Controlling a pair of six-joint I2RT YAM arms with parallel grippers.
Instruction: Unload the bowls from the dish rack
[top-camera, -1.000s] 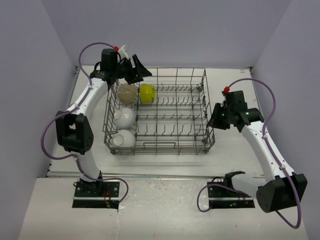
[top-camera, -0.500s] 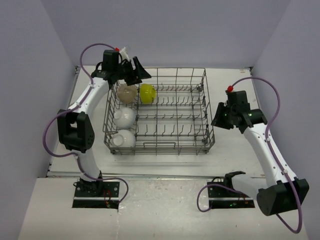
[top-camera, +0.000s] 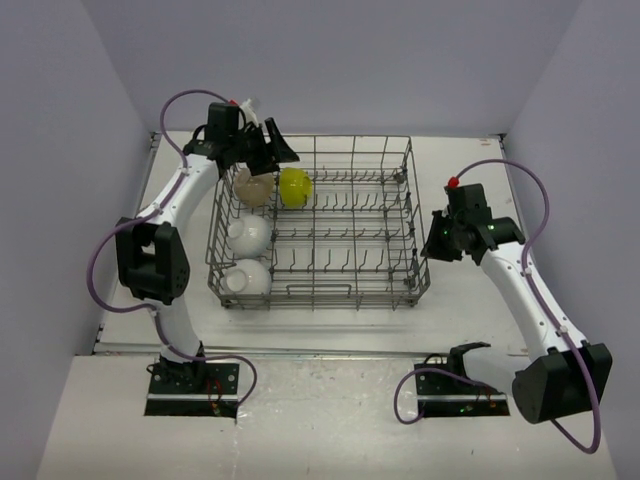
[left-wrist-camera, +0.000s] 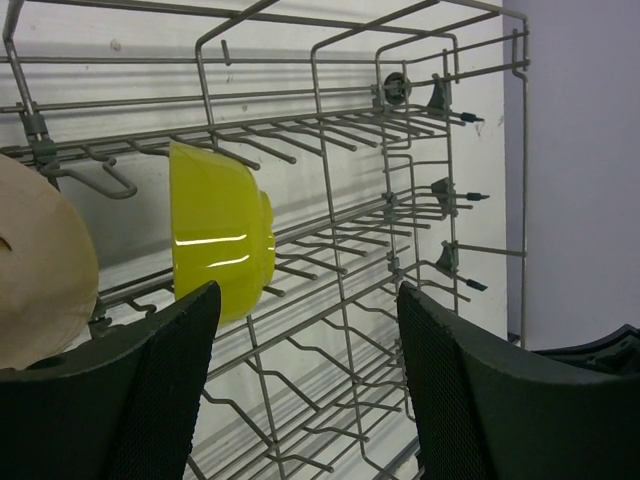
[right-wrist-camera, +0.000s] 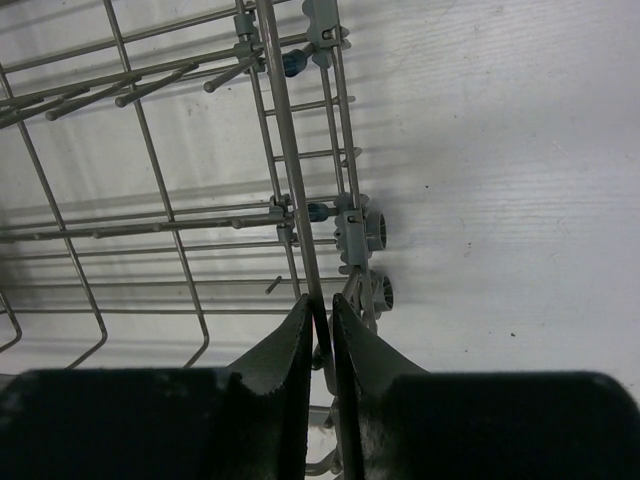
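Observation:
The grey wire dish rack (top-camera: 340, 262) stands mid-table. In its left part are a tan bowl (top-camera: 252, 186), a yellow bowl (top-camera: 294, 186) and two white bowls (top-camera: 248, 234) (top-camera: 247, 277), all on edge between the tines. My left gripper (top-camera: 268, 150) is open and empty above the rack's back left corner. In the left wrist view (left-wrist-camera: 308, 295) the yellow bowl (left-wrist-camera: 215, 230) and tan bowl (left-wrist-camera: 40, 265) lie just beyond its fingers. My right gripper (top-camera: 432, 243) is shut on the rack's right rim wire (right-wrist-camera: 290, 150), which sits between its fingertips (right-wrist-camera: 321, 305).
The rack's middle and right rows hold only upright tines. White table (top-camera: 470, 300) shows to the right of the rack and in front of it. Purple walls close in on the left, back and right.
My left gripper has shifted slightly down and left toward the tan and yellow bowls. My right arm swayed a little, and its gripper has closed on the rack's rim.

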